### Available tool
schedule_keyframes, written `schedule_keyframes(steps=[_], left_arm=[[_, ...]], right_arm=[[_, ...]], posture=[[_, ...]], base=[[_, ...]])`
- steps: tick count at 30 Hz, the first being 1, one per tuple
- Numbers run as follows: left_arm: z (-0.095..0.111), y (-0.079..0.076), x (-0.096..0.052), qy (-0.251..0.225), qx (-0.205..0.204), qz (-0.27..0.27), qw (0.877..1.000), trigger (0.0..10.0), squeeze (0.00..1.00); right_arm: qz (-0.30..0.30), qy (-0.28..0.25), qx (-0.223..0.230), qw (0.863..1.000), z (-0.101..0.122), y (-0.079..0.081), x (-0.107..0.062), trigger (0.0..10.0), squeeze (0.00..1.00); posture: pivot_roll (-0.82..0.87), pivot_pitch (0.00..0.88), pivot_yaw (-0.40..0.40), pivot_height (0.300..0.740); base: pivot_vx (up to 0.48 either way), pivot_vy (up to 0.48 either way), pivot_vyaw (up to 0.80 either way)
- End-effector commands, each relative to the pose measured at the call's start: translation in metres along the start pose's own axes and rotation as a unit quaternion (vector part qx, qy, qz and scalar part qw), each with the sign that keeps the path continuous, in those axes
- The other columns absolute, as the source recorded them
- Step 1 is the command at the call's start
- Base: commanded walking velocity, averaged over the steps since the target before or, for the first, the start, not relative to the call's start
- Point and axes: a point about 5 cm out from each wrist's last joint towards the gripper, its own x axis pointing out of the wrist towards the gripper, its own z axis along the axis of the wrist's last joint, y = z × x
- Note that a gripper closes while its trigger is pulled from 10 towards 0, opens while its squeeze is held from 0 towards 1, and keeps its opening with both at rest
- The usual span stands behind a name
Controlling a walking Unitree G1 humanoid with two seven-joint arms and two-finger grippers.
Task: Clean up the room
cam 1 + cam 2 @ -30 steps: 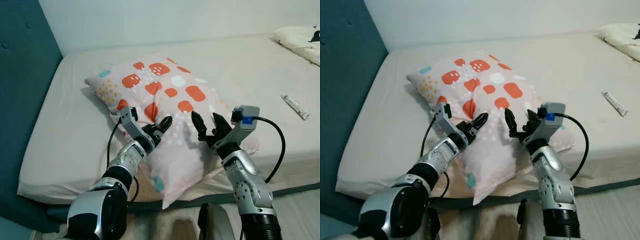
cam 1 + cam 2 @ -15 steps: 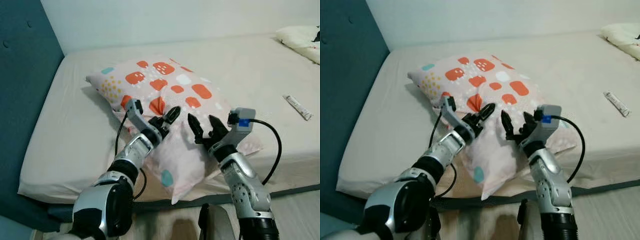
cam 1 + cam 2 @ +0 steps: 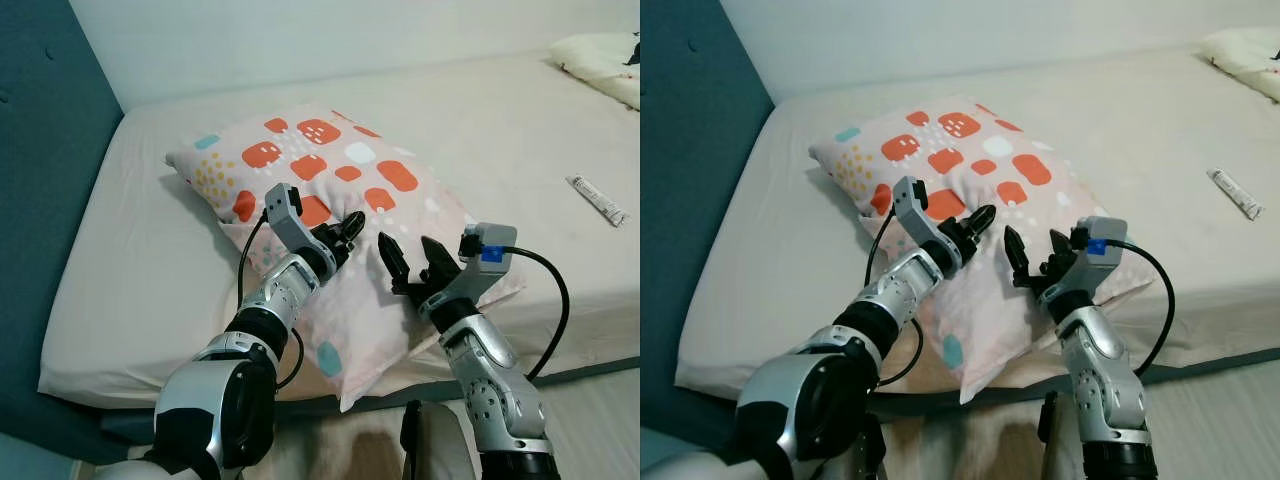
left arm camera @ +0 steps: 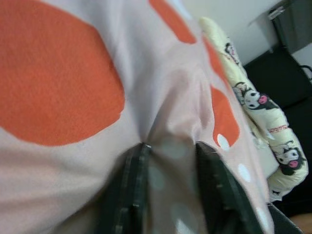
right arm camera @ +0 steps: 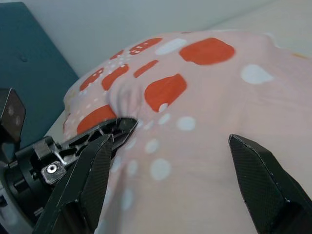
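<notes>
Diagonally, pillow (image 3: pixel 340 200) toward headboard corner.

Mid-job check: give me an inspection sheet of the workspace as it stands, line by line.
Surface: bed with a plain cream sheet; the pillow's near corner overhangs its front edge.
Job's things: pillow, pink with orange patches, lying across the bed.
Clutter: small tube on the sheet to the right; cream bedding with cartoon print at the far right corner.
Grippers: left gripper pinching a fold of pillow fabric; right gripper open, just over the pillow beside it.
Cables: black cable looping off the right wrist; another along the left forearm.
Surroundings: teal padded headboard on the left, white wall behind.
</notes>
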Motion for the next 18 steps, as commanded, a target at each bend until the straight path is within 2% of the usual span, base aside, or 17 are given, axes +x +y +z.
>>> schedule_keyframes(steps=[1,5,11,14,15,17,18], left_arm=[[-0.042,-0.012,-0.001,0.060,-0.025,0.001,0.998,0.0,0.00],[-0.044,-0.013,-0.001,0.063,-0.025,0.003,0.998,0.0,0.00],[-0.030,-0.016,0.004,0.042,-0.035,0.002,0.999,0.0,0.00],[-0.003,-0.016,0.008,0.007,-0.027,0.000,1.000,0.0,0.00],[-0.003,-0.016,0.008,0.007,-0.027,0.000,1.000,0.0,0.00],[0.033,-0.018,0.012,-0.030,0.011,-0.004,0.999,0.0,0.00],[0.033,-0.018,0.012,-0.030,0.011,-0.004,0.999,0.0,0.00]], right_arm=[[-0.007,0.007,0.009,1.000,-0.002,0.000,-0.004,10.0,0.00],[-0.010,0.004,0.008,1.000,0.000,0.000,-0.005,10.0,0.00],[-0.011,0.003,0.007,1.000,0.002,0.000,-0.005,10.0,0.00],[-0.010,0.002,0.004,1.000,0.003,0.000,-0.003,10.0,0.00],[-0.010,0.002,0.004,1.000,0.003,0.000,-0.003,10.0,0.00],[-0.010,-0.001,0.002,1.000,0.006,-0.002,-0.001,10.0,0.00],[-0.010,-0.001,0.002,1.000,0.006,-0.002,-0.001,10.0,0.00]], posture=[[0.00,0.205,0.114,0.476],[0.00,0.208,0.116,0.476],[0.00,0.205,0.116,0.476],[0.00,0.193,0.110,0.476],[0.00,0.193,0.110,0.476],[0.01,0.176,0.105,0.476],[0.01,0.176,0.105,0.476]], base=[[0.000,0.000,0.00],[0.000,0.000,0.00],[0.000,0.000,0.00],[0.000,0.000,0.00],[0.000,0.000,0.00],[0.000,0.000,0.00],[0.000,0.000,0.00]])
